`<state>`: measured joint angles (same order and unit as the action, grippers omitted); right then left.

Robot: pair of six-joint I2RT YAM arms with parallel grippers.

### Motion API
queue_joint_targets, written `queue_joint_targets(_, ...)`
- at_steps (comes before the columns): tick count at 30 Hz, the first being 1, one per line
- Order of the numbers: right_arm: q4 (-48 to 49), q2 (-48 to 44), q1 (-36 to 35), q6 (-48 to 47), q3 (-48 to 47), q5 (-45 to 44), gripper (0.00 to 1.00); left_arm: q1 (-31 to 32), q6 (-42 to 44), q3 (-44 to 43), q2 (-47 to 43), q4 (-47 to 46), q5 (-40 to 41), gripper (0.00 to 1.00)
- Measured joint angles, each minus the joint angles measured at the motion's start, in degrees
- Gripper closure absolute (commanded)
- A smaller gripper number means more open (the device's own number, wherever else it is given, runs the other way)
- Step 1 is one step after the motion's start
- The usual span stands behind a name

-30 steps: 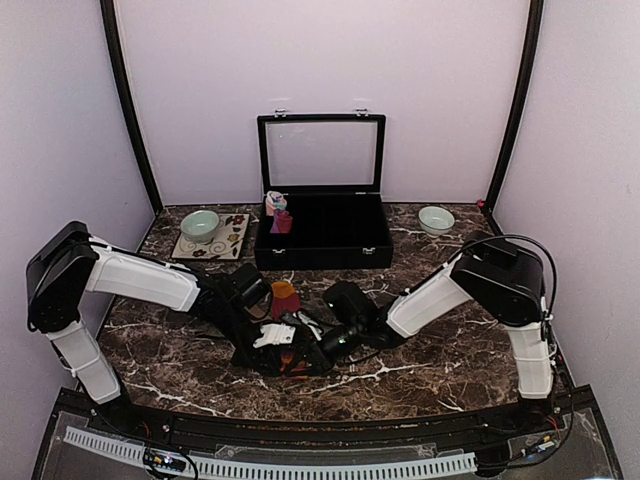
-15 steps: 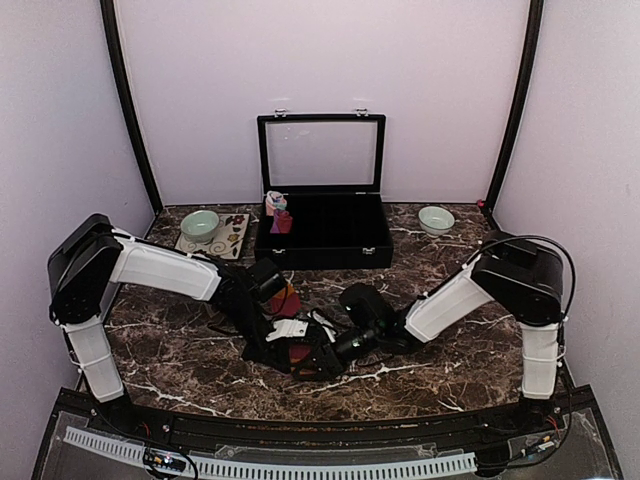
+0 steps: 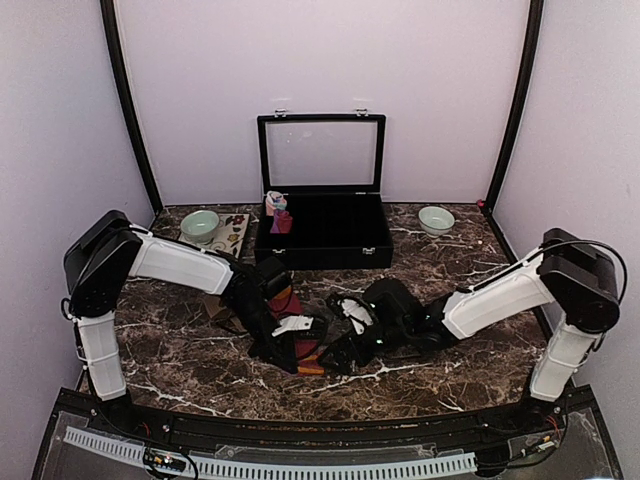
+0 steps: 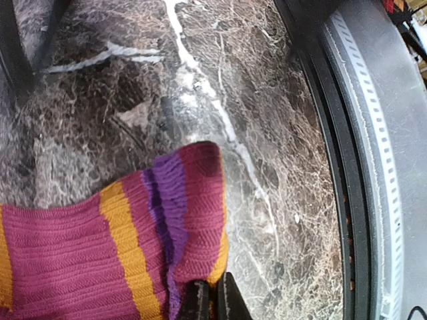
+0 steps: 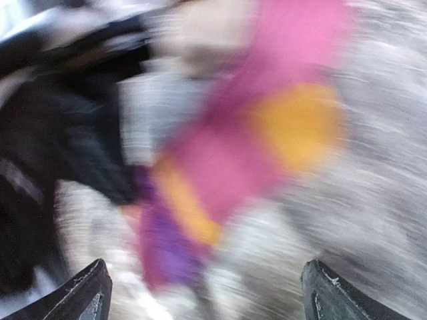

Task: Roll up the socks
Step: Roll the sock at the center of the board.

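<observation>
Starting at the left rear of the tabletop (image 3: 180,360), a pale green bowl (image 3: 200,225) sits on a patterned mat (image 3: 232,240). Nearer the front, the left fingers (image 4: 212,301) are pinched shut on the striped cuff of the red-maroon sock (image 4: 80,253), which lies on the marble in front of the open black case (image 3: 320,240). Just right of it, the right fingers (image 5: 327,293) stand spread wide, holding nothing, with the sock blurred just ahead of them. A white bowl (image 3: 435,220) rests at the right rear.
</observation>
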<state>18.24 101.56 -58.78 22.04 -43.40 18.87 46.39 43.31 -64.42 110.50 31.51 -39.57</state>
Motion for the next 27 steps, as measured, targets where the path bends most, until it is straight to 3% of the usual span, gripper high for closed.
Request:
queue_joint_targets(3, -10.1, -6.62, -0.02, -0.83, 0.7, -16.72, 0.01, -0.85, -0.28, -0.17, 0.48, 0.9, -1.27, 1.0)
queue_joint_targets(6, -14.25, -16.35, 0.17, -1.07, 3.8, -29.77, 0.01, -1.57, -0.44, -0.22, 0.76, 1.86, -2.21, 1.0)
queue_joint_targets(10, -12.74, -26.6, 1.2, -0.48, 8.35, -38.07, 0.01, -2.21, -0.52, -0.39, 1.22, 2.54, -3.28, 1.0)
queue_joint_targets(15, -7.48, -25.99, 1.22, -3.5, 12.98, -35.39, 0.01, -3.06, -0.63, -0.87, 1.77, 4.17, -4.26, 1.0)
queue_joint_targets(21, -0.07, -22.14, -2.82, -13.64, 16.2, -23.39, 0.01, -4.13, -0.68, -2.05, 3.19, 6.71, -5.9, 1.0)
queue_joint_targets(27, 3.37, -16.94, -5.18, -20.39, 13.55, -14.95, 0.1, -5.09, -0.76, -2.99, 4.76, 8.33, -8.11, 1.0)
